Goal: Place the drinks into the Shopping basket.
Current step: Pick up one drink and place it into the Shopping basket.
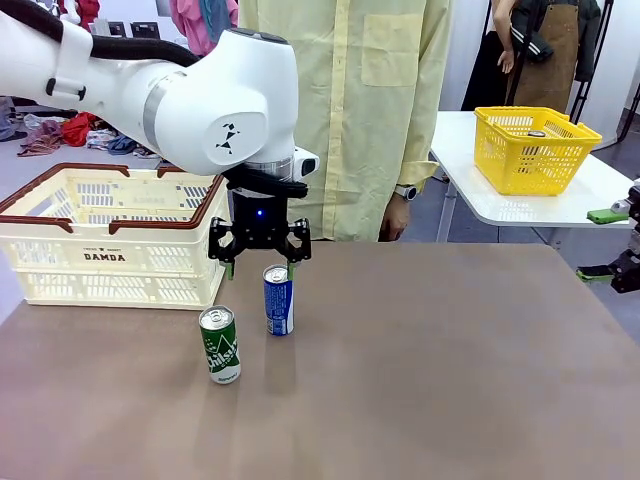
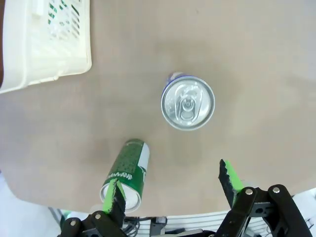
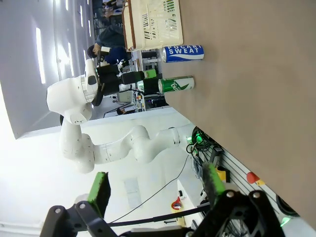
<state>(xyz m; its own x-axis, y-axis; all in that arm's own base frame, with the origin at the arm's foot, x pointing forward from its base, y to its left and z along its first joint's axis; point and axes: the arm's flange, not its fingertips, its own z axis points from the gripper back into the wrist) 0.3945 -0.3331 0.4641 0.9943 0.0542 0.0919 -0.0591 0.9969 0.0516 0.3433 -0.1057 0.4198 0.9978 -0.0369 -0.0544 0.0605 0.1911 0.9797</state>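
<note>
Brown table (image 1: 450,380), left end effector (image 1: 260,268) spread above blue can (image 1: 278,300), right end effector (image 3: 155,177) spread

One green can (image 1: 220,345), one blue can (image 1: 278,301), one cream basket (image 1: 60,272), one yellow basket (image 1: 530,160)

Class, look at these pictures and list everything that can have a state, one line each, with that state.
Blue can: upright on the table, unopened, not held.
Green can: upright on the table, not held.
Shopping basket: upright, both cans outside it.
Left hand: open, hovering over the blue can.
Right hand: open, holding nothing, at the table's right edge.
Yellow basket: upright on the side table.
</note>
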